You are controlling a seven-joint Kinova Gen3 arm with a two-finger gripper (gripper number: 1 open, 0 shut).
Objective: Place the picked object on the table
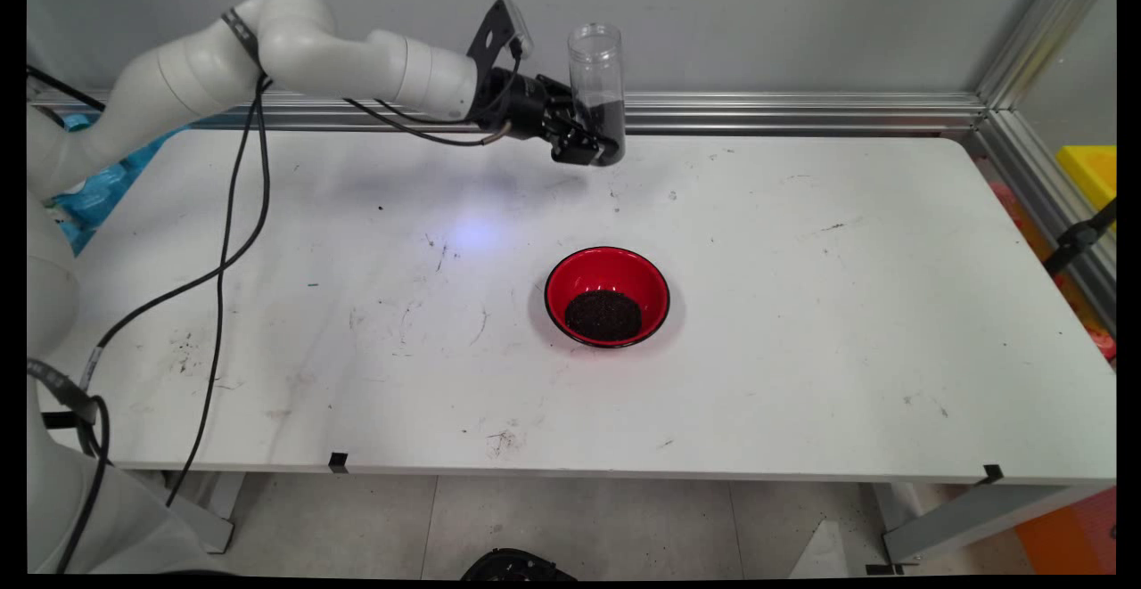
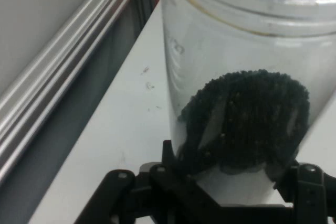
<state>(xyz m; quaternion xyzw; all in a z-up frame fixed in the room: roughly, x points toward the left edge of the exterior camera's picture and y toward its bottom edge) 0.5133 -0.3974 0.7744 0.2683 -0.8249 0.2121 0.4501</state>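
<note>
While the arm reached in from the upper left with its black cables (image 1: 233, 215) hanging over the left part of the table, the white table (image 1: 802, 348) showed scuffs and small dark specks across its top. At the near edge two small black tabs (image 1: 338, 461) marked the table's front lip, one toward the left and one at the right corner.

Near the middle of the table, slightly right of centre, sat a red bowl (image 1: 607, 296) with a dark rim. A round heap of dark granules (image 1: 603, 315) lay in its bottom, toward the near side. The bowl stood alone, well apart from the gripper.

Farther back, close to the far edge, the black gripper (image 1: 595, 145) (image 2: 239, 174) was pinched on the lower part of a clear plastic jar (image 1: 596, 81) (image 2: 247, 56). The jar stood upright with its open mouth at the top. Dark granules like those in the bowl filled only its bottom portion (image 2: 247, 121); the upper part was see-through. In the hand view the fingers (image 2: 176, 161) pressed against the jar's sides at the level of the granules. The jar's base did not touch the table.

Behind the table ran an aluminium rail (image 1: 802, 112) along the grey wall (image 1: 802, 28), turning a corner at the far right. A yellow object (image 1: 1092, 170) showed beyond the table's right side.
</note>
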